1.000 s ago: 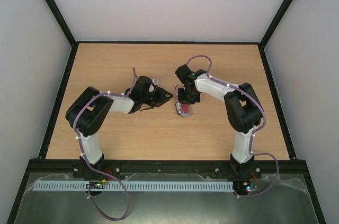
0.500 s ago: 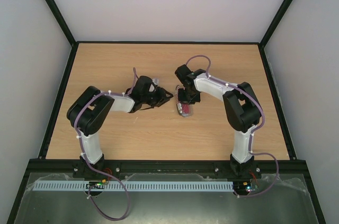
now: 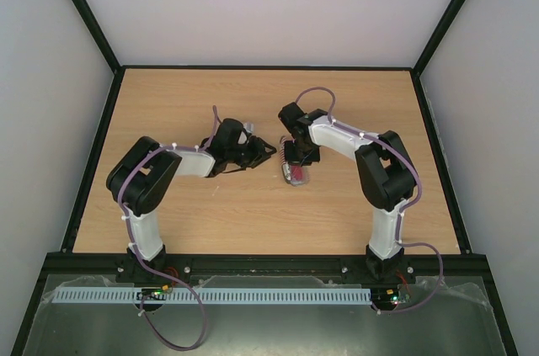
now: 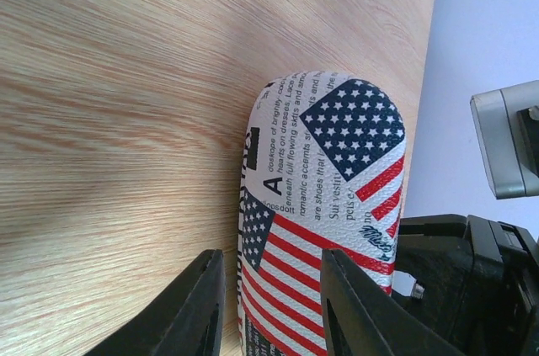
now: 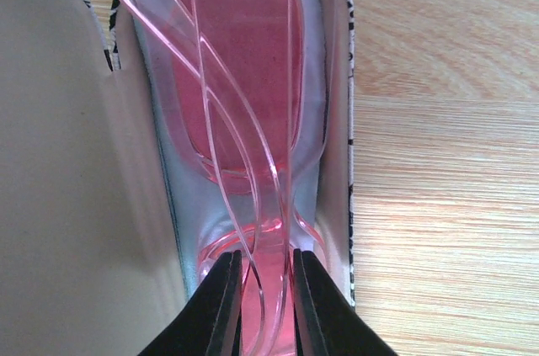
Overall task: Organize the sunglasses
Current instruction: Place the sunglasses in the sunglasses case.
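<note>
The sunglasses [image 5: 244, 78], pink-red and see-through with slim arms, lie inside the open flag-patterned case [image 4: 328, 171], over a pale blue-grey layer. The case's beige inner lid [image 5: 67, 162] stands up on the left. My right gripper [image 5: 267, 305] is shut on the glasses' folded arms, just above the case. In the top view it [image 3: 295, 158] hovers over the case [image 3: 296, 179] at mid-table. My left gripper [image 4: 274, 305] is open, its jaws straddling the case's outer shell, with a gap at the left finger. In the top view it [image 3: 271, 152] sits just left of the case.
The wooden table [image 3: 210, 213] is bounded by a black frame and white walls. The right arm's black wrist [image 4: 472, 272] shows just behind the case in the left wrist view. Both arms meet at mid-table.
Hardly any. My left gripper has edged slightly right toward the case. My right gripper stays over the case with the glasses.
</note>
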Controlling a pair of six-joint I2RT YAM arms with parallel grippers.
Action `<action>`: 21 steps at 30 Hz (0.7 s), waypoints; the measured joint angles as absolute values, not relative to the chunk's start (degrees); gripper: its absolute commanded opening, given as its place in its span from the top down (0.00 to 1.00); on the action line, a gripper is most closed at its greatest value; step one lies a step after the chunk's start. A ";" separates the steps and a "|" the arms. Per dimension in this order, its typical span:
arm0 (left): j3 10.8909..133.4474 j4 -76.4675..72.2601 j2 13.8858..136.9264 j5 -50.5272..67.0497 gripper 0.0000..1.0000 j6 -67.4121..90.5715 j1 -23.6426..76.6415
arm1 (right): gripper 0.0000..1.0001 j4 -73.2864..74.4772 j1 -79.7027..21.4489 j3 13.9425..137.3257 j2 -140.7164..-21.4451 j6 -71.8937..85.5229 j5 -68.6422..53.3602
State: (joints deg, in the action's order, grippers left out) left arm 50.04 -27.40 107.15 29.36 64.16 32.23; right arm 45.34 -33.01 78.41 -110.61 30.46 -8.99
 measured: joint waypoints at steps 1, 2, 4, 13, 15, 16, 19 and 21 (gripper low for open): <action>50.11 -27.18 107.15 29.32 0.66 64.07 32.23 | 0.87 45.60 -33.01 78.50 -110.61 30.35 -8.78; 50.26 -26.94 107.15 29.30 0.66 64.03 32.23 | 0.87 45.82 -33.01 78.56 -110.61 30.22 -8.54; 50.54 -26.52 107.15 29.26 0.66 63.96 32.23 | 0.87 46.13 -33.01 78.61 -110.61 29.98 -7.92; 50.81 -25.85 107.28 29.04 0.66 63.59 32.25 | 0.81 46.78 -33.01 78.61 -110.61 29.28 -6.04; 50.85 -25.74 107.28 29.02 0.66 63.57 32.25 | 0.79 46.89 -33.01 78.61 -110.61 29.10 -5.98; 50.85 -25.74 107.28 29.02 0.66 63.57 32.25 | 0.78 46.94 -33.01 78.61 -110.61 29.06 -5.93; 50.87 -25.71 107.31 29.02 0.66 63.48 32.29 | 0.74 47.48 -33.01 78.96 -110.61 28.88 -5.78; 51.05 -25.54 107.42 29.02 0.66 63.44 32.36 | 0.72 47.64 -33.01 79.40 -110.54 28.91 -5.67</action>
